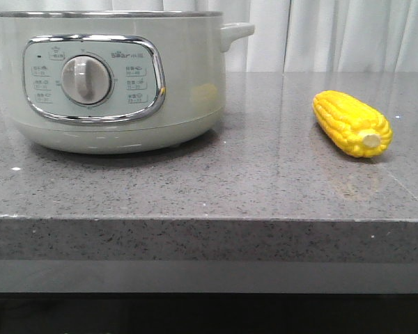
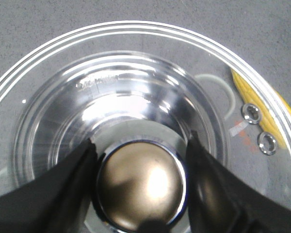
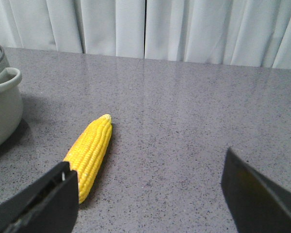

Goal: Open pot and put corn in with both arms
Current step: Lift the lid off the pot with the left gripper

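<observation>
The pale grey-green pot stands at the left of the grey counter, dial facing me. The yellow corn lies on the counter to its right, stub end toward me. Neither gripper shows in the front view. In the left wrist view my left gripper is shut on the round metal knob of the glass lid. The lid is off the pot. My right gripper is wide open and empty, low over the counter, with the corn just beyond one finger.
White curtains hang behind the counter. The counter's front edge runs across the front view. The pot's side handle shows in the right wrist view. The corn's edge shows through the lid rim.
</observation>
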You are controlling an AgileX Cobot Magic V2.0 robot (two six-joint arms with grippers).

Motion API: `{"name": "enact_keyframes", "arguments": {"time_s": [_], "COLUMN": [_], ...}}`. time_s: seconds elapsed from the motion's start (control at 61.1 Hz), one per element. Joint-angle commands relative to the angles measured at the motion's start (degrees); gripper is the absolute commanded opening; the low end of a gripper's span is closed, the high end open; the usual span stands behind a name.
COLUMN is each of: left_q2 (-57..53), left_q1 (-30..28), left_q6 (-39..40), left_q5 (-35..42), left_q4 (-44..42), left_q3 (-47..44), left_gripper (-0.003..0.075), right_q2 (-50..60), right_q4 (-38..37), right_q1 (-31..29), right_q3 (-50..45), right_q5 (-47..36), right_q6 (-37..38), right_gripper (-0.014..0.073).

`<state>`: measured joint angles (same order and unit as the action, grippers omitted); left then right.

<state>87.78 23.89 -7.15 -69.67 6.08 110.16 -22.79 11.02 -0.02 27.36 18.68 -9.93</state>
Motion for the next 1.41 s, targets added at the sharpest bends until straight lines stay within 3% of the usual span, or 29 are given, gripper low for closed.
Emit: {"name": "enact_keyframes", "arguments": {"time_s": [0.0,0.327,0.72,1.129,1.391], "left_q2": [-7.55,-29.89,-54.12,-75.38,-77.98], "left_q1": [0.26,0.26,0.26,0.26,0.26], "left_q6": [-0.52,-1.35,-1.25,1.3,1.3], "left_q5": [8.17,14.72,19.23,21.0,22.87], "left_q4": [1.29,1.29,2.3,3.11,3.11], "left_q3": [-3.91,-31.41,-55.32,-69.57,-70.32], "left_gripper": [0.0212,0.0211,0.0211,0.0211,0.0211], "right_q2": [-0.78,-0.83,-2.16,-12.44,-28.49], "right_q4": [0.2,0.2,0.2,0.91,6.04], "right_q1": [-0.28,-0.28,-0.28,0.48,4.17], "right_q3": [1.99,1.99,1.99,2.69,10.61], "right_q5": [-4.39,-4.43,-4.43,-5.43,-4.02], "right_q6": [-0.2,-0.2,-0.2,-0.2,-0.2], "right_gripper": [0.0615,0.0615,0.0615,0.0615,0.0615]}}
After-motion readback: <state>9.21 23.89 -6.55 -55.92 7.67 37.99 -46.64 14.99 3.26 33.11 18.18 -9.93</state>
